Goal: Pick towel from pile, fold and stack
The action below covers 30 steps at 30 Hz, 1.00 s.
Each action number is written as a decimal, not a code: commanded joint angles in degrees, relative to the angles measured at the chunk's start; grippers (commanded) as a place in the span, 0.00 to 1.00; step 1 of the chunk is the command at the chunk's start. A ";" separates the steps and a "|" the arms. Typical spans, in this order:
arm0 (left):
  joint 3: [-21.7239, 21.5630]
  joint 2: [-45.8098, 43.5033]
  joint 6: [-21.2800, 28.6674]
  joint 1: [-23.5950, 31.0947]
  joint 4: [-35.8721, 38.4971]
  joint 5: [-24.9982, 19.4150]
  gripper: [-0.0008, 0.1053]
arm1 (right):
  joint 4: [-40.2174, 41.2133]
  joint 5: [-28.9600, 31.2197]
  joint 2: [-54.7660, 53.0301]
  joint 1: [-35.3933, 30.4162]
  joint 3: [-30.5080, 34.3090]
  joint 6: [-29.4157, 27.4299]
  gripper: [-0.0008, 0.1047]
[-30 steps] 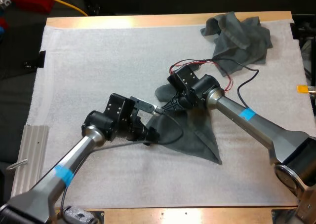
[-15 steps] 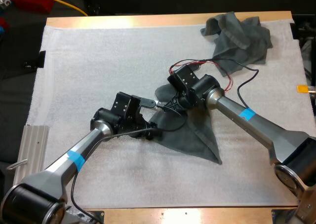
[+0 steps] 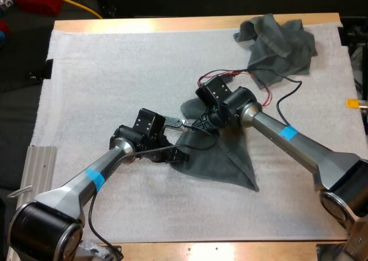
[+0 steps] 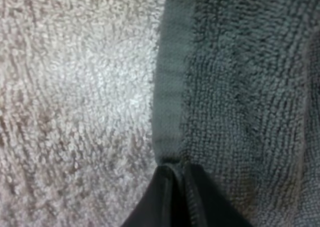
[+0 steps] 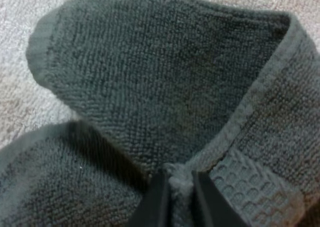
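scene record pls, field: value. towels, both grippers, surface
middle towel: dark grey-green, partly spread on the mat, between the two arms
crumpled towel: far right corner of the mat, nothing touching it
left gripper: jaws shut on the middle towel's hem
right gripper: jaws shut on a bunched fold of the middle towel
mat: white, under both towels

The towel (image 3: 227, 157) lies on the mat (image 3: 115, 71), crumpled pile (image 3: 279, 39) behind right.

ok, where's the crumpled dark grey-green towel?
High view: the crumpled towel sits at the white mat's far right corner, beyond the right claw, clear of the spread towel.
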 commanded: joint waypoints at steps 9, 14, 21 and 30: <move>-1.00 -6.95 5.77 1.75 3.67 -4.61 0.01 | 1.89 0.61 -0.53 -0.21 -0.18 -0.23 0.01; -2.78 -11.83 11.07 7.81 8.11 -7.16 0.01 | 2.97 0.83 -0.58 -0.21 -0.18 -0.39 0.01; -2.97 -13.91 11.21 15.07 10.44 -7.43 0.01 | 4.39 1.53 -2.12 -0.21 -0.18 -1.18 0.01; -6.46 -17.61 13.64 16.45 15.19 -6.66 0.01 | 8.33 3.33 -8.44 -0.67 -0.18 -5.39 0.01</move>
